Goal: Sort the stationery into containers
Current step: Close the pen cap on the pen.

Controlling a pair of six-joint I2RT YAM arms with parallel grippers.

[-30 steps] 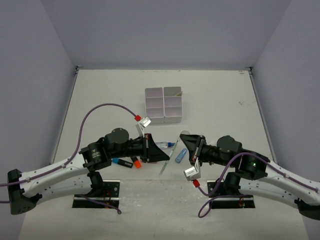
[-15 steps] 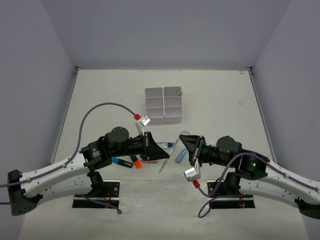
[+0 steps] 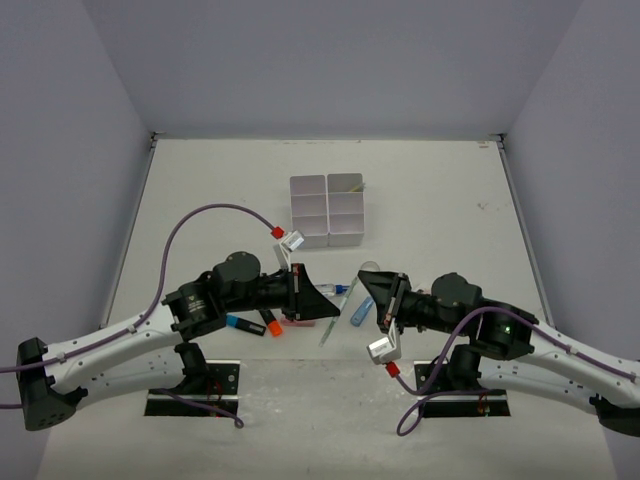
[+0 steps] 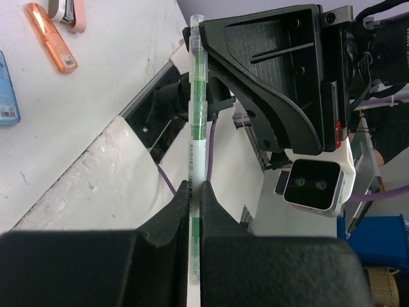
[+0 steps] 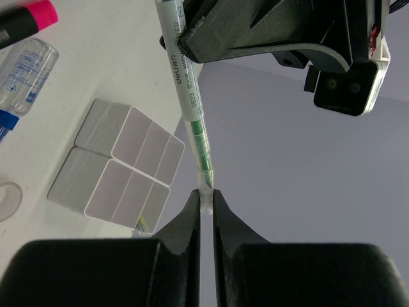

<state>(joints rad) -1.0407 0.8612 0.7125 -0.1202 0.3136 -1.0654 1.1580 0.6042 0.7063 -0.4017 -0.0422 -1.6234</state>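
A thin white pen with a green core point(image 4: 197, 128) is gripped from both ends above the table. My left gripper point(image 4: 196, 187) is shut on its barrel. My right gripper point(image 5: 206, 195) is shut on its clear tip, and the pen point(image 5: 189, 102) runs up from there to the left gripper's fingers point(image 5: 268, 32). From above, the left gripper point(image 3: 338, 313) and right gripper point(image 3: 362, 293) meet nose to nose in front of the white organiser tray point(image 3: 328, 240). The tray point(image 5: 112, 157) has a yellowish pen in one corner cell.
On the table under the arms lie a blue-ended highlighter point(image 3: 240, 325), an orange-ended one point(image 3: 271, 324), a blue-capped glue pen point(image 3: 361, 309), another thin pen point(image 3: 330, 330) and a tape ring point(image 3: 370, 268). A pink-ended highlighter point(image 5: 25, 19) lies near the glue pen point(image 5: 22, 77).
Both grippers stay shut on the pen. The left gripper has crept slightly towards the right one; otherwise nothing has visibly moved.
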